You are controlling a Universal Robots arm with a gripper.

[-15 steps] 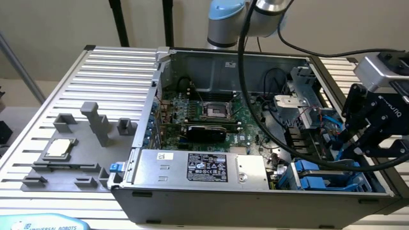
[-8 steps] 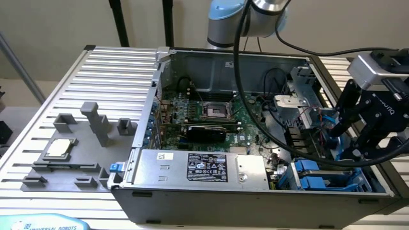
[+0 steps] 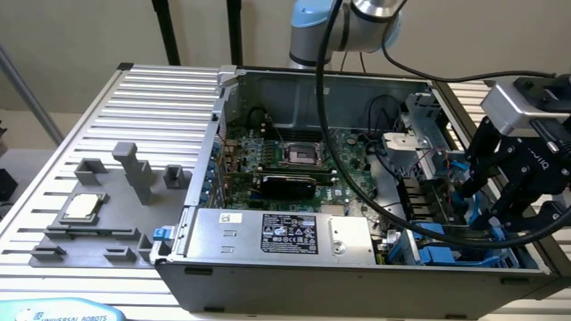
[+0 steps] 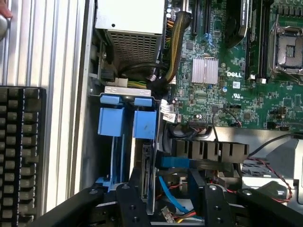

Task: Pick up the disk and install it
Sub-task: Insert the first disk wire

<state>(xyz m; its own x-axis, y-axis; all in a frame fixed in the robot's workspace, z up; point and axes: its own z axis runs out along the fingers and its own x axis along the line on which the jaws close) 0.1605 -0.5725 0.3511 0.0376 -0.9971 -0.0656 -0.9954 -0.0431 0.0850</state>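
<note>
**Desk:** What carries the scene?

**Arm:** A ribbed aluminium tabletop (image 3: 152,100), and on it an open computer case (image 3: 339,284), lying with its inside facing up.

**Desk:** And inside the case?

**Arm:** A silver power supply box (image 3: 285,234) with a black-and-white label sits along the near wall. Behind it is the green motherboard (image 4: 227,94) with its processor socket bare.

**Desk:** Where is the disk?

**Arm:** The disk (image 4: 144,124) stands on edge in the drive bay, in the case's corner on the exterior view's right. Its blue carrier frame faces my wrist camera, just beside a second blue carrier. Blue and black cables run close by.

**Desk:** And your grip?

**Arm:** My fingers (image 3: 499,194) hang spread wide over that bay, with nothing between them. In the wrist view they straddle the bay's slot, apart from the disk's frame.

**Desk:** Anything outside the case?

**Arm:** A grey fixture (image 3: 134,174) rests on the tabletop at the exterior view's left, well apart from me. A small square silver chip (image 3: 83,206) is seated on it.
</note>
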